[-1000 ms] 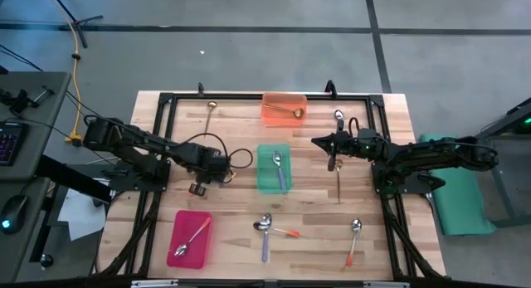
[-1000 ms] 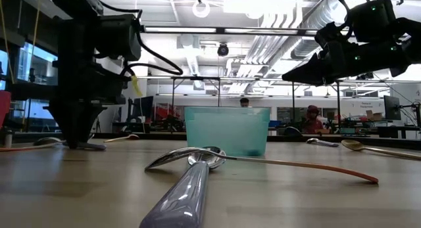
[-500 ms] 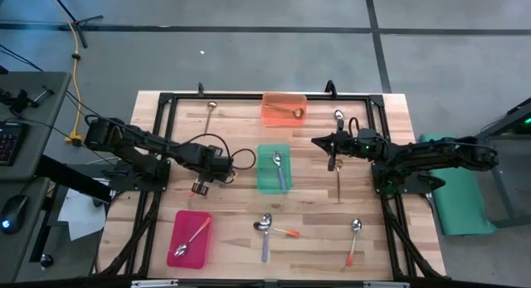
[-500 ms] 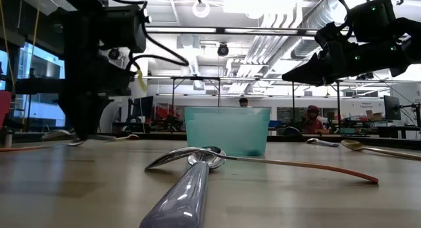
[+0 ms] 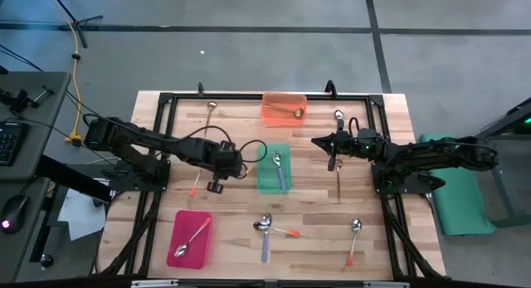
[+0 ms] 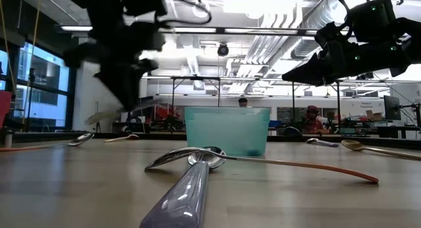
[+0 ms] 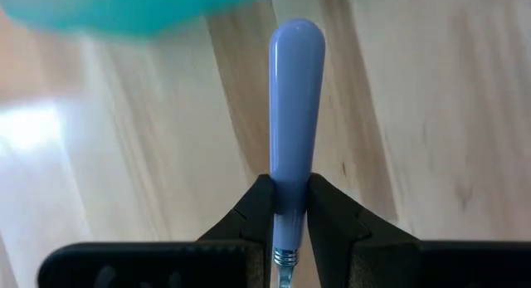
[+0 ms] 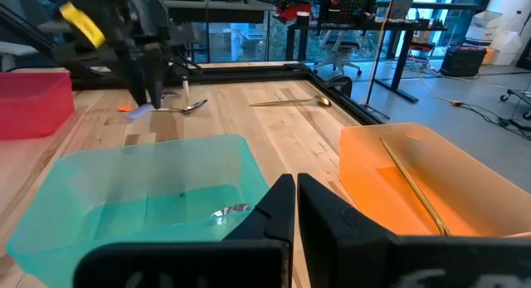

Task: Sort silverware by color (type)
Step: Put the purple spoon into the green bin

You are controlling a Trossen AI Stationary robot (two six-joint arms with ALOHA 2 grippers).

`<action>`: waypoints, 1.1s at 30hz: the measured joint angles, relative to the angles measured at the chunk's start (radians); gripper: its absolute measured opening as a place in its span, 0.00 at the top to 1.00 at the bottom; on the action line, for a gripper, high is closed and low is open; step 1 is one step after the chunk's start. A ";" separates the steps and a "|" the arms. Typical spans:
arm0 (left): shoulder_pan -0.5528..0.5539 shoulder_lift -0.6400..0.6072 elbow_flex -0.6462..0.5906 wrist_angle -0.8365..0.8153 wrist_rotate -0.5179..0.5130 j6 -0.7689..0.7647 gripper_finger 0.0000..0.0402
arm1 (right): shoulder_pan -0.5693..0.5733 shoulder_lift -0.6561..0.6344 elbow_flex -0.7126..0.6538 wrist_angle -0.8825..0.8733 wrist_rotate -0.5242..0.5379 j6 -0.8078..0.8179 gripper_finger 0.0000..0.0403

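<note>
While the left gripper [image 7: 289, 226] is clamped on the purple-blue plastic handle of a spoon [image 7: 295, 114], it hangs just left of the translucent green rectangular tray [image 5: 267, 178] at the centre of the high view. That tray holds one purple-handled spoon [image 5: 280, 168]. At right of centre, the right gripper [image 5: 318, 142] hovers with its fingers pressed together, empty. An orange tray [image 5: 274, 115] at upper centre holds a gold spoon [image 5: 288, 113], and a red tray [image 5: 184, 228] at lower left holds another spoon [image 5: 191, 239]. More spoons lie loose on the wooden table [image 5: 315, 205], two [image 5: 265, 228] of them crossed at lower centre.
</note>
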State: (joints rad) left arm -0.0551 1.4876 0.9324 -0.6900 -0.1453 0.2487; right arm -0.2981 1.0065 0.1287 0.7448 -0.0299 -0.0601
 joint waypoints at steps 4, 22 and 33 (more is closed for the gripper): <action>-0.004 0.000 0.030 0.082 0.010 0.055 0.90 | 0.000 0.000 0.000 0.000 0.000 0.000 1.00; -0.026 0.086 0.167 0.255 0.013 0.683 0.90 | 0.000 0.000 0.000 0.000 0.000 -0.007 1.00; -0.009 0.351 0.415 0.155 0.012 0.882 0.90 | 0.000 0.000 0.000 -0.008 0.000 -0.008 1.00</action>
State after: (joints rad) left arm -0.0641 1.8381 1.3477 -0.5353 -0.1338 1.1307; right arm -0.2981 1.0069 0.1287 0.7368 -0.0299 -0.0677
